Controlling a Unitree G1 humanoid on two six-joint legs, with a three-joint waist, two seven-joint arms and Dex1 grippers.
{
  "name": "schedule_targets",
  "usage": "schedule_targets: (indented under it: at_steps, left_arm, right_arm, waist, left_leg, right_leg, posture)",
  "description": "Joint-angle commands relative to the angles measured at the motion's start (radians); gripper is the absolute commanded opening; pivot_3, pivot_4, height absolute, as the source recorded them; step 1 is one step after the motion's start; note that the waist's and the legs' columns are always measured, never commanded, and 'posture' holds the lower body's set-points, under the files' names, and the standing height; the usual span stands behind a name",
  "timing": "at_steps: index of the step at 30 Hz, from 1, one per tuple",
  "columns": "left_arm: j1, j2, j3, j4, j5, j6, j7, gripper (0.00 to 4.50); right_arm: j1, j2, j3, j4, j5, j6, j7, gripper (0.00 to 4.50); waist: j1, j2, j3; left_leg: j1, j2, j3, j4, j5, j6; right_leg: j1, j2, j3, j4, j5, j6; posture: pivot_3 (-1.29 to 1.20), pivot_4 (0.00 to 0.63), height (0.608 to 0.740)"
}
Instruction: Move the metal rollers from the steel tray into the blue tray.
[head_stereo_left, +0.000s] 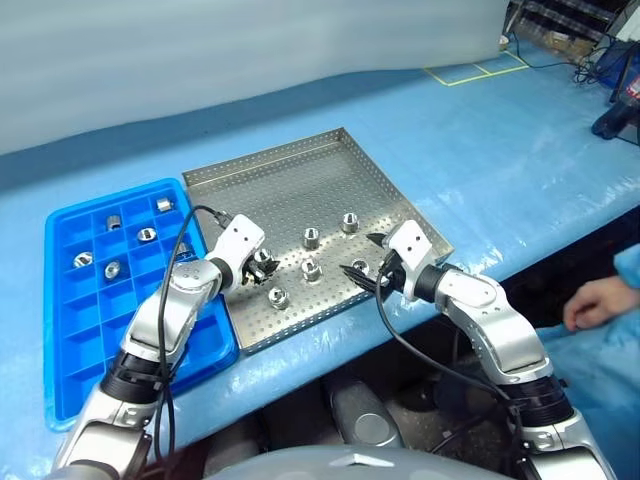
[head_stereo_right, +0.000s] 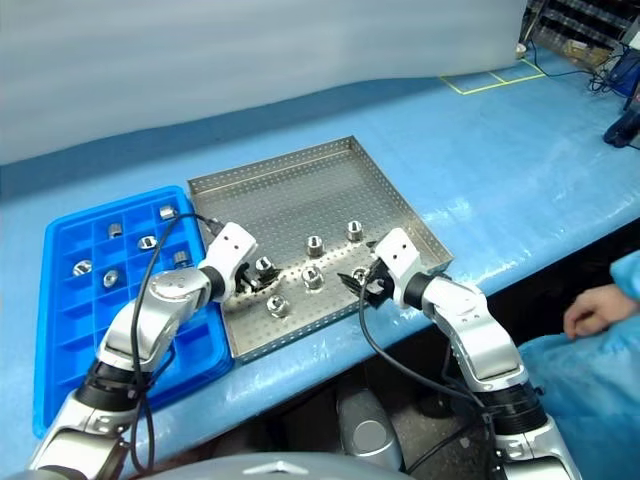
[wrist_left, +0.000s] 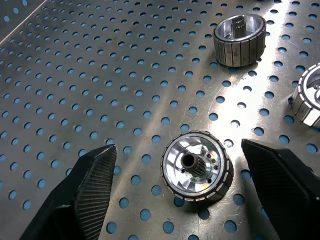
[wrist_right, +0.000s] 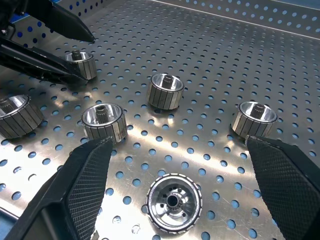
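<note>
Straddling a roller apiece, both grippers sit low over the steel tray (head_stereo_left: 395, 205), so the step in hand looks like the grasp itself, with nothing lifted yet.

Taking the steel tray as the landmark and starting at its near edge: the right gripper (wrist_right: 172, 192) hangs over the near right corner, its fingers (wrist_right: 87, 185) spread wide on either side of a metal roller (wrist_right: 174, 202) that lies on the perforated floor with its hole facing up. No finger touches it. The left gripper (wrist_left: 175, 172) works near the tray's left rim, a little farther in, with its fingers (wrist_left: 92, 182) spread around another roller (wrist_left: 196, 166); there is a gap on both sides, so this one is not pinched either.

Four more rollers stand apart from each other (head_stereo_left: 311, 237) (head_stereo_left: 350, 221) (head_stereo_left: 311, 269) (head_stereo_left: 278, 296): two beyond the grippers, one between them, and one nearer the tray's near edge. The far half of the tray is bare.

Left of the steel tray, just beside its rim, the blue tray (head_stereo_left: 70, 340) holds several rollers in its far compartments (head_stereo_left: 146, 234).

Judging from this, the next move is to press each pair of fingers together squarely on its roller, lift clear of the rim, then carry to a free blue compartment.
</note>
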Motion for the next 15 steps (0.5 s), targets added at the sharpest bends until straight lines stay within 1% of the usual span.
schedule_targets:
  at_steps: [1,5,6,7,10,15]
  left_arm:
    - [-0.011,-0.005,0.008,-0.002,-0.002,0.019,-0.004,2.93]
    - [-0.016,-0.009,0.014,-0.002,-0.007,0.025,-0.006,2.93]
    - [-0.017,-0.009,0.015,0.0,-0.006,0.024,-0.006,2.69]
    - [-0.016,-0.008,0.016,0.0,-0.006,0.023,-0.005,2.59]
    - [-0.016,-0.007,0.023,-0.008,-0.011,0.018,-0.009,1.77]
    - [-0.013,-0.019,0.061,-0.029,-0.043,0.028,-0.01,1.73]
  right_arm:
    - [-0.003,-0.001,-0.028,-0.047,0.002,-0.016,-0.012,4.5]
    - [-0.001,0.0,-0.023,-0.049,0.0,-0.017,-0.018,4.5]
    - [-0.001,0.002,-0.021,-0.05,-0.001,-0.017,-0.019,4.5]
    - [-0.002,0.003,-0.018,-0.051,-0.002,-0.017,-0.021,4.5]
    - [-0.002,0.003,-0.006,-0.056,0.002,-0.018,-0.013,4.5]
    - [-0.011,0.007,0.012,-0.055,0.008,-0.018,0.007,4.5]
  waist:
    - [-0.002,0.0,0.0]
    - [-0.006,0.0,0.0]
    - [-0.006,0.0,0.0]
    - [-0.008,0.0,0.0]
    - [-0.011,0.0,0.0]
    - [-0.013,0.0,0.0]
  left_leg:
    - [0.0,0.0,0.0,0.0,0.0,0.0]
    - [0.0,0.0,0.0,0.0,0.0,0.0]
    - [0.0,0.0,0.0,0.0,0.0,0.0]
    - [0.0,0.0,0.0,0.0,0.0,0.0]
    - [0.0,0.0,0.0,0.0,0.0,0.0]
    - [0.0,0.0,0.0,0.0,0.0,0.0]
  right_leg:
    - [0.0,0.0,0.0,0.0,0.0,0.0]
    - [0.0,0.0,0.0,0.0,0.0,0.0]
    - [0.0,0.0,0.0,0.0,0.0,0.0]
    - [0.0,0.0,0.0,0.0,0.0,0.0]
    - [0.0,0.0,0.0,0.0,0.0,0.0]
    - [0.0,0.0,0.0,0.0,0.0,0.0]
  posture:
    - [-0.35,0.15,0.74]
    - [-0.35,0.15,0.74]
    - [-0.35,0.15,0.74]
    - [-0.35,0.15,0.74]
    - [-0.35,0.15,0.74]
    - [-0.35,0.15,0.74]
